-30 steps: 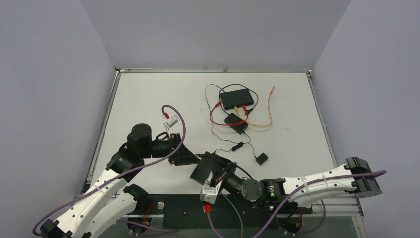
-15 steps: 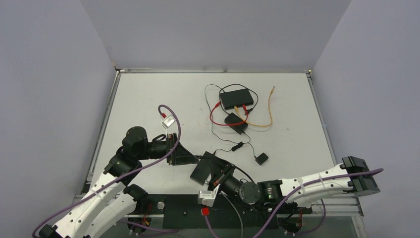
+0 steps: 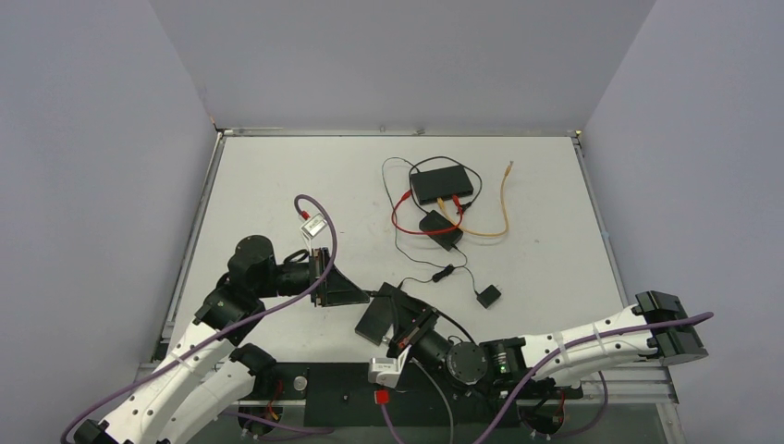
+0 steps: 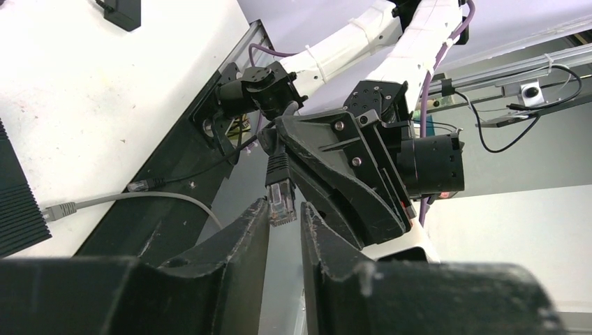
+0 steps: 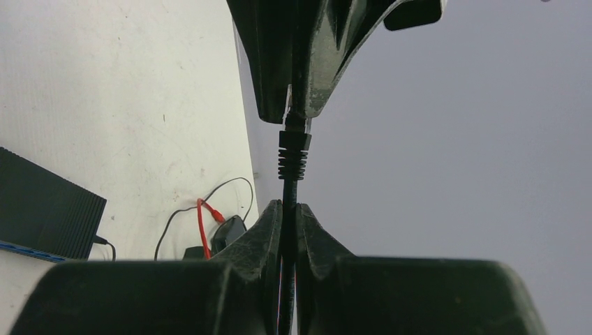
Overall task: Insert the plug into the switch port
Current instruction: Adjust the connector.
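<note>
The plug is a clear connector with a black boot on a black cable. It hangs in the air near the table's front edge, between my two grippers. My left gripper is closed narrowly on the plug's clear tip, one finger touching it. My right gripper is shut on the cable just behind the boot. The switch, a flat black box, lies far back on the table with red and yellow cables plugged into its near side.
A red cable, a yellow cable, a black adapter and a small black box lie in front of the switch. A flat black piece sits under my right gripper. A grey cable lies at the table's front rail.
My left jaws have narrowed from wide apart to close around the plug's tip. Both grippers have otherwise barely moved.
</note>
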`<state>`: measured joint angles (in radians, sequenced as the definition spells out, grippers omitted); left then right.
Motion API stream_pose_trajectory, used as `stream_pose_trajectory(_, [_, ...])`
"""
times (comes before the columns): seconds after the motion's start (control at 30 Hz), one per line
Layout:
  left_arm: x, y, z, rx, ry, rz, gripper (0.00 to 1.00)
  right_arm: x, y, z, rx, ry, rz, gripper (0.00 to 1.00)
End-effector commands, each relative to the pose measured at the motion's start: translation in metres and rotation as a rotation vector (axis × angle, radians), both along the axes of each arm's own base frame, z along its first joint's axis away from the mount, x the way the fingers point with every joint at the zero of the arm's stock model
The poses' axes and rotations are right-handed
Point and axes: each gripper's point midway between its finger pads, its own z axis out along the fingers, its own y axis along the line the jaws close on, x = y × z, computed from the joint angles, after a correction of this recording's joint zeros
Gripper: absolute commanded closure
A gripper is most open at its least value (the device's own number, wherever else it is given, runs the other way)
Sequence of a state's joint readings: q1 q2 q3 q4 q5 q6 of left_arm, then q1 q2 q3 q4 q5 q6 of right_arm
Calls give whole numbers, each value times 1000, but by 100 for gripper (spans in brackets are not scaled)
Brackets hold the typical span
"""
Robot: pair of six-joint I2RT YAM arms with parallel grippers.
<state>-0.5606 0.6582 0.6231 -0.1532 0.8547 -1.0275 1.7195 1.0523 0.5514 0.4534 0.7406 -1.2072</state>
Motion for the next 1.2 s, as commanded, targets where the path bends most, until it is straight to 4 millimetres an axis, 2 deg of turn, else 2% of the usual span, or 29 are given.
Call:
stream_pose_trajectory(0.0, [0,0,5,-17,-51,-24,83,-2,1,11,36,-2,-10,100])
stream_pose_trajectory(0.13, [1,-1,1,-9,-54,-31,100,-5,0,12,41,-1,0,100])
stream_pose_trajectory(0.23, [3,-1,-2,1,-59,-33,100,-7,0,14,64,29,12,100])
stream_pose_trajectory(0.3, [4,-1,-6,16,-62,-34,100,-10,0,17,105,76,42,93])
stream_pose_trajectory(0.33, [5,-1,-6,23,-84,-36,100,-10,-3,21,126,91,51,85])
stream_pose_trajectory(0.4, [6,0,-11,50,-98,-35,100,-12,-6,26,172,134,81,79])
stream_pose_trajectory(0.63, [9,7,-20,132,-209,-41,100,-9,-11,33,275,347,173,68])
stream_pose_trajectory(0.77, [10,12,-23,175,-280,-50,100,-3,-12,37,362,528,229,65])
stream_pose_trajectory(0.97, [7,19,-27,214,-389,-70,100,11,-9,52,547,807,210,64])
stream_pose_trajectory(1.0, [6,21,-27,220,-407,-64,100,4,-4,57,554,870,252,64])
stream_pose_trajectory(1.03, [15,17,-14,184,-506,-43,100,9,-5,62,567,893,247,64])
stream_pose_trajectory(1.07, [8,22,-23,214,-468,-52,100,2,-1,64,576,957,288,64])
stream_pose_trajectory(1.1, [6,23,-25,219,-477,-58,100,9,-1,69,593,977,283,64])
stream_pose_trajectory(1.17, [1,25,-21,212,-526,-55,100,8,2,74,604,1050,315,64])
